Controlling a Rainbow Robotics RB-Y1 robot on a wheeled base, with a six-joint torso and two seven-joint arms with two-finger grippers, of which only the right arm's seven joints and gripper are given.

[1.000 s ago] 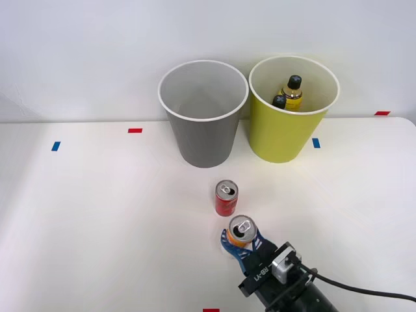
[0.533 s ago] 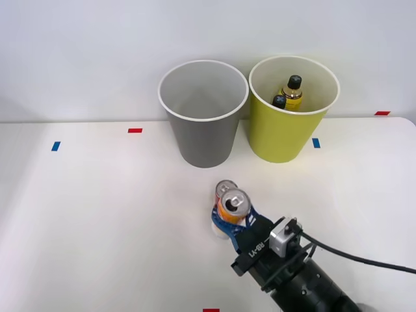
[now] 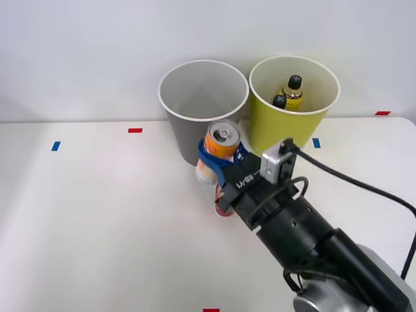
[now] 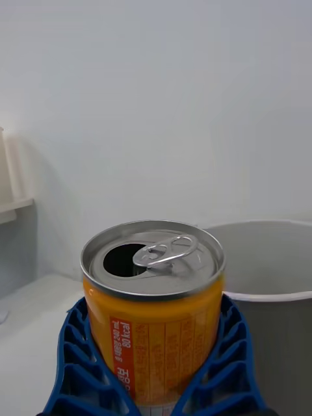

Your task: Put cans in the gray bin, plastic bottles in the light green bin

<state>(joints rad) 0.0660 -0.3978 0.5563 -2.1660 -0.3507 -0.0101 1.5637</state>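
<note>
A: Surface?
B: White table [image 3: 97,227], matte, fills the lower two thirds of the front view. Plain white wall [image 3: 97,52] behind it, across the top.

A: Markers?
B: Five tape pieces, flat on the table. Blue tape [image 3: 55,145] at far left, red tape [image 3: 134,130] right of it, near the back edge. Second blue piece [image 3: 316,142] right of centre. Red piece [image 3: 382,113] at the far right, by the wall. Last red strip [image 3: 210,310], cut off by the bottom edge, centre.

A: Wrist camera?
B: Same white wall [image 4: 195,97]; a pale ledge [image 4: 13,205] at the frame's edge, unidentified.

Right pincer [image 3: 216,159] grips orange can [image 3: 221,142] upright before gray bin [image 3: 203,104].
</note>
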